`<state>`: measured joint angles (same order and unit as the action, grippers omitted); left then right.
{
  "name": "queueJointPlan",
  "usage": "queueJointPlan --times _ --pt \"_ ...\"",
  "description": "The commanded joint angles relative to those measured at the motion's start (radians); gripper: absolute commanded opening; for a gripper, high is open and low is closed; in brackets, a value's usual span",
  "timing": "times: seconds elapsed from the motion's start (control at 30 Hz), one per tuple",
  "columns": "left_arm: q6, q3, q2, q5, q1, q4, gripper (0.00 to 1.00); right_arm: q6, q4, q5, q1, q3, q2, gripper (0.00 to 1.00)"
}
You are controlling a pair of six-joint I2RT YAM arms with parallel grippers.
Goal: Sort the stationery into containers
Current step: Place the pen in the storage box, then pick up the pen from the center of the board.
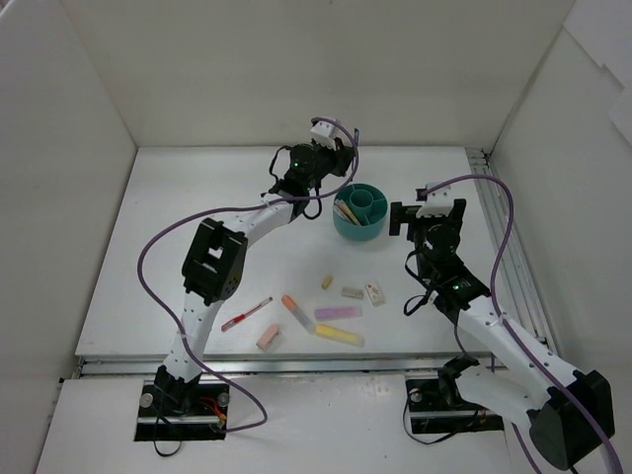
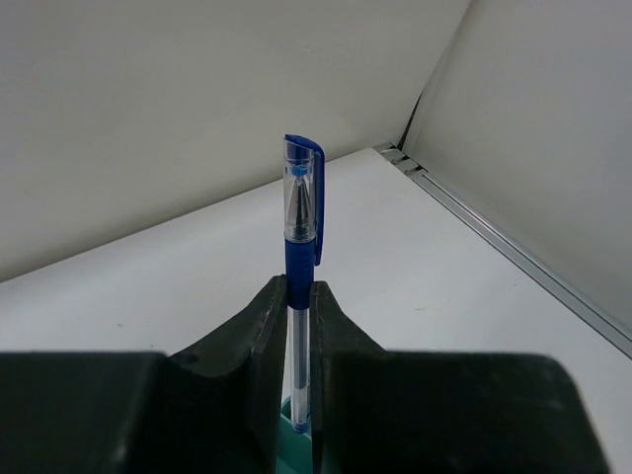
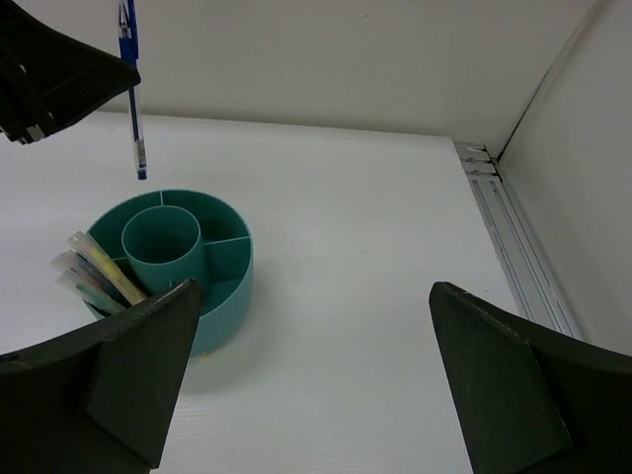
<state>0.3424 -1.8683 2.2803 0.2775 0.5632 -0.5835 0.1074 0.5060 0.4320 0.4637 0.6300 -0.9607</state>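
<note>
My left gripper [image 2: 299, 286] is shut on a blue pen [image 2: 301, 212] and holds it upright, cap up. In the right wrist view the blue pen [image 3: 131, 89] hangs cap up from the left gripper [image 3: 59, 69], just above the far left rim of the round teal cup [image 3: 212, 286]. The cup [image 1: 360, 222] has a centre tube and outer compartments. Its left compartment holds several pens and highlighters [image 3: 94, 272]. My right gripper [image 3: 316, 288] is open and empty, high to the right of the cup. In the top view the left gripper [image 1: 339, 158] is behind the cup and the right gripper [image 1: 427, 219] beside it.
On the table in front of the cup lie a red pen [image 1: 247, 313], a pink eraser [image 1: 269, 337], an orange highlighter [image 1: 293, 309], a purple highlighter [image 1: 338, 312], a yellow highlighter [image 1: 339, 335] and small erasers [image 1: 353, 292]. White walls enclose the table; a metal rail [image 1: 504, 247] runs along its right edge.
</note>
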Motion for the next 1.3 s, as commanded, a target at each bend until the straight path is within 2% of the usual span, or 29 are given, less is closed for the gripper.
queueJointPlan --times 0.0,0.27,0.5,0.57,0.6,0.73,0.83,0.9,0.97,1.07,1.1,1.17,1.2,1.23,1.27 --pt "-0.013 0.015 -0.053 0.020 0.007 -0.127 0.00 -0.017 0.094 -0.006 -0.011 0.013 0.008 0.98" --pt "-0.014 0.175 -0.091 -0.001 0.017 -0.200 0.00 -0.025 0.094 -0.032 -0.019 0.019 -0.013 0.98" --pt "-0.019 0.230 -0.117 -0.015 0.026 -0.211 0.00 -0.029 0.095 -0.050 -0.019 0.017 -0.009 0.98" --pt "-0.013 0.265 -0.145 -0.009 0.026 -0.202 0.15 -0.032 0.094 -0.059 -0.019 0.017 -0.007 0.98" --pt "-0.013 0.282 -0.159 0.000 0.026 -0.211 0.32 -0.028 0.094 -0.079 -0.019 0.016 -0.009 0.98" --pt "-0.028 0.379 -0.266 -0.006 0.035 -0.236 0.45 -0.037 0.094 -0.124 -0.023 0.017 -0.001 0.98" --pt "-0.040 0.451 -0.352 -0.018 0.035 -0.240 0.60 -0.037 0.085 -0.165 -0.022 0.020 0.004 0.98" --pt "-0.034 0.511 -0.402 -0.043 0.035 -0.210 0.77 -0.025 0.043 -0.226 -0.019 0.036 0.005 0.98" --pt "-0.010 0.579 -0.493 -0.064 0.035 -0.173 1.00 -0.014 -0.006 -0.274 -0.016 0.078 -0.013 0.98" --pt "0.076 0.658 -0.646 -0.107 0.003 0.006 1.00 0.000 -0.112 -0.358 -0.010 0.141 -0.064 0.98" --pt "0.095 0.672 -0.685 -0.135 -0.011 0.146 1.00 0.038 -0.139 -0.424 -0.004 0.151 -0.072 0.98" --pt "0.101 0.695 -0.797 -0.185 -0.011 0.303 1.00 0.087 -0.155 -0.482 0.021 0.172 -0.102 0.98" --pt "0.127 0.696 -0.830 -0.269 -0.011 0.485 1.00 0.147 -0.196 -0.537 0.064 0.186 -0.117 0.98" --pt "0.148 0.710 -0.891 -0.321 -0.011 0.564 1.00 0.169 -0.222 -0.571 0.078 0.223 -0.156 0.98" --pt "0.174 0.722 -0.919 -0.401 -0.011 0.720 1.00 0.181 -0.274 -0.617 0.108 0.247 -0.183 0.98"
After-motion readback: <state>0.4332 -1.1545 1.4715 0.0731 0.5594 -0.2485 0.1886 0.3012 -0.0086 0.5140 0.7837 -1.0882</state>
